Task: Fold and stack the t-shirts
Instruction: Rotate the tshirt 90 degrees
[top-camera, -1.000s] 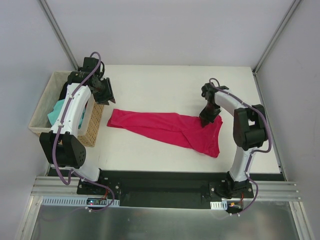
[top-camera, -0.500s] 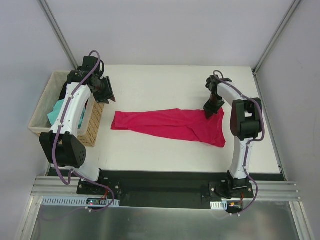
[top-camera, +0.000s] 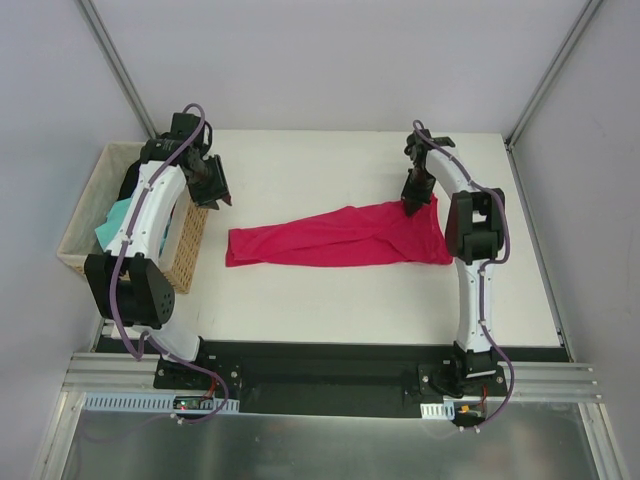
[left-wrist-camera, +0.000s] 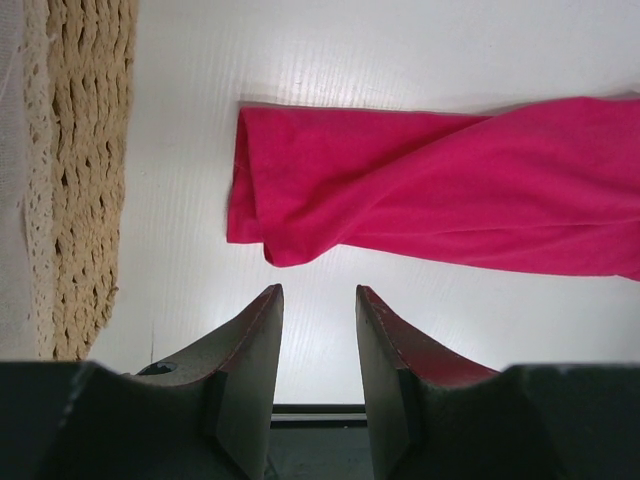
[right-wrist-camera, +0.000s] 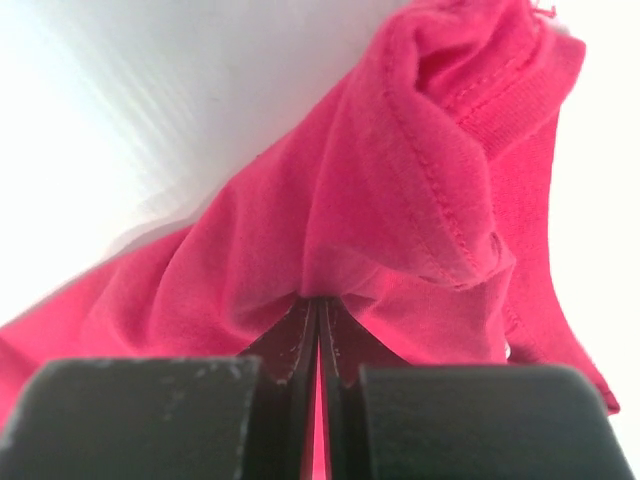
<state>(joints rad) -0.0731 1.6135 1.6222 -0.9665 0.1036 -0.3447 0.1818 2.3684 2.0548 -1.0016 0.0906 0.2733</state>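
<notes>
left wrist: bright crimson cloth t-shirt (left-wrist-camera: 450, 200) cut off at right edge, tan woven wicker basket (left-wrist-camera: 90, 150) at left | top: white left arm (top-camera: 150, 205) covers most of basket, mint-green cloth shirt (top-camera: 108, 225) mostly hidden | right wrist: pinched crimson fold vanishes inside right gripper (right-wrist-camera: 318, 330)

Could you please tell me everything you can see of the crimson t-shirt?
The crimson t-shirt is soft knit cloth with stitched hems, bunched into a long twisted band across the table. Its right end is wider and pinched in the shut right tool; its left end lies loose near the wicker basket, untouched by the left tool.
</notes>
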